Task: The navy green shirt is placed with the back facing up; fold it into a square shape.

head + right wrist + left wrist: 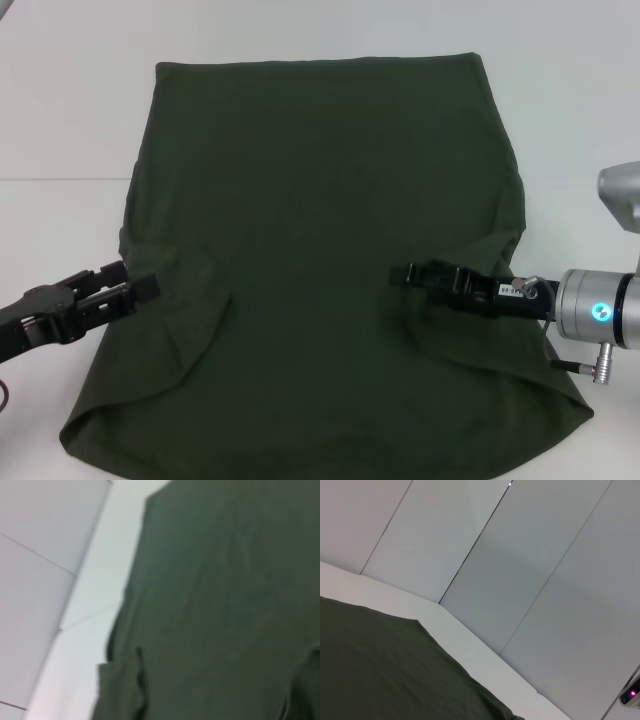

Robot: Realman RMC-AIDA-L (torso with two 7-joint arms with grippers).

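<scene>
Navy green shirt [320, 260] flat on white table [60, 120]; left gripper [135, 288] spread at shirt's edge; right gripper [405, 273] over shirt, grip state unclear

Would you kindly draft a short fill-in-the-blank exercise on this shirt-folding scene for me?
1. The navy green shirt lies spread on a ____ table.
2. The left gripper is at the shirt's ____ edge.
3. The right gripper reaches in over the shirt from the ____ side.
4. Both sleeves are folded ____ onto the shirt's body.

Missing words: white; left; right; inward
</scene>
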